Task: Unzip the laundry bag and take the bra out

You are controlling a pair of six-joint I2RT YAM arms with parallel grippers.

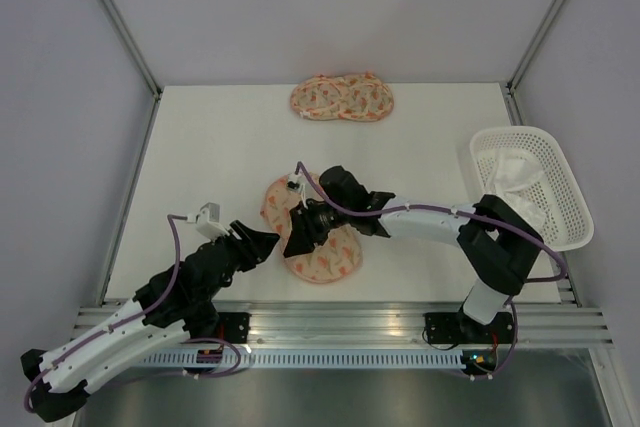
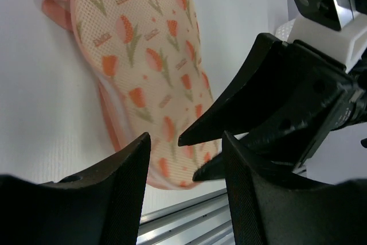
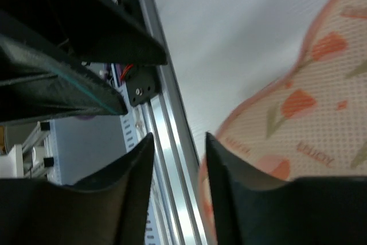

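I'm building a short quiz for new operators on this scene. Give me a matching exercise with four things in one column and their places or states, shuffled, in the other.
Things:
1. laundry bag
2. twin pouch
3. basket
4. left gripper

Places or states:
A. at the right side of the table
B. at the table's far edge
C. mid-table, partly beneath the right gripper
D. open, just left of the laundry bag

Pairs: 1-C, 2-B, 3-A, 4-D
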